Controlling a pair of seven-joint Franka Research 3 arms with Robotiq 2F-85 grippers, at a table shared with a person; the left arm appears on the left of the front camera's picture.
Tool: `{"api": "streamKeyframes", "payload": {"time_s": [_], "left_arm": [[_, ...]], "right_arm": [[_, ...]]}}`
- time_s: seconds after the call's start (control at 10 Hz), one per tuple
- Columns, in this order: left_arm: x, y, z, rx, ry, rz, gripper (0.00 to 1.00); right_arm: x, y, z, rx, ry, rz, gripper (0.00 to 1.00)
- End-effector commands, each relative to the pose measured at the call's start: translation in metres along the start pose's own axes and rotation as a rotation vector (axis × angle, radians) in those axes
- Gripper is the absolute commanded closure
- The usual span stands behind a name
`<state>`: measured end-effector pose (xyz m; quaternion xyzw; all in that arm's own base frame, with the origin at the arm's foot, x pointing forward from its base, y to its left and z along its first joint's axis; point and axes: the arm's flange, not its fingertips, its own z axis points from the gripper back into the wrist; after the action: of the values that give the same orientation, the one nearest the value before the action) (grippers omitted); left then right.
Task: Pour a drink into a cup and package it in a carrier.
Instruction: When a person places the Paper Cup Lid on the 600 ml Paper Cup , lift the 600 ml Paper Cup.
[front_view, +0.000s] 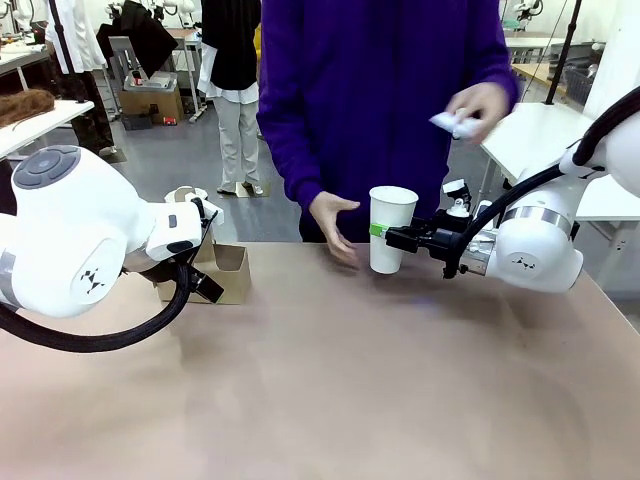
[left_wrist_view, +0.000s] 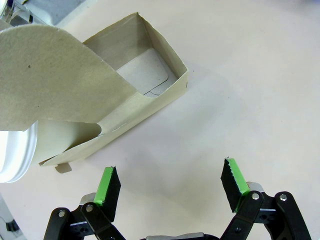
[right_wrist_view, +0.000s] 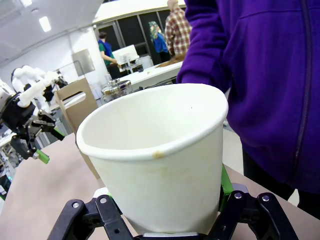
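front view: on the table (front_view: 330, 400), the brown cardboard carrier (front_view: 235, 272) sits at the robot's left, well apart from the white paper cup (front_view: 392, 215), which is upright toward the right. the right hand (front_view: 392, 238) is clamped on the cup's lower half, so the carrier lies to its left. in the left wrist view the left hand (left_wrist_view: 172, 182) hovers spread and empty just beside the carrier, probably the nearer arm to steady it

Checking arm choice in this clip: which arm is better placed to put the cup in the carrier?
Right. The right gripper is shut on the cup; the left gripper is open beside the carrier, holding nothing.
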<state>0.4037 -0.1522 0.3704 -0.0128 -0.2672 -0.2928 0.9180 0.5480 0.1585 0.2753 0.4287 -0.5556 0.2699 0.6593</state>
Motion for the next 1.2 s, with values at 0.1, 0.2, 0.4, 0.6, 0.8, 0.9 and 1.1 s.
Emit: {"api": "streamKeyframes", "payload": {"time_s": [0.1,0.2,0.4,0.6,0.8,0.9,1.1], "left_arm": [[-0.0003,0.0005,0.0003,-0.002,-0.001,0.002,0.0],[-0.0003,0.0005,0.0003,-0.002,-0.001,0.002,0.0],[-0.0003,0.0005,0.0003,-0.002,-0.001,0.002,0.0],[-0.0003,0.0005,0.0003,-0.002,-0.001,0.002,0.0],[-0.0003,0.0005,0.0003,-0.002,-0.001,0.002,0.0],[-0.0003,0.0005,0.0003,-0.002,-0.001,0.002,0.0],[-0.0003,0.0005,0.0003,-0.002,-0.001,0.002,0.0]], "right_arm": [[0.0032,0.0017,-0.0016,0.004,-0.007,0.002,0.2],[0.0032,0.0017,-0.0016,0.004,-0.007,0.002,0.2],[0.0032,0.0017,-0.0016,0.004,-0.007,0.002,0.2],[0.0032,0.0017,-0.0016,0.004,-0.007,0.002,0.2],[0.0032,0.0017,-0.0016,0.004,-0.007,0.002,0.2],[0.0032,0.0017,-0.0016,0.004,-0.007,0.002,0.2],[0.0032,0.0017,-0.0016,0.004,-0.007,0.002,0.2]]}}
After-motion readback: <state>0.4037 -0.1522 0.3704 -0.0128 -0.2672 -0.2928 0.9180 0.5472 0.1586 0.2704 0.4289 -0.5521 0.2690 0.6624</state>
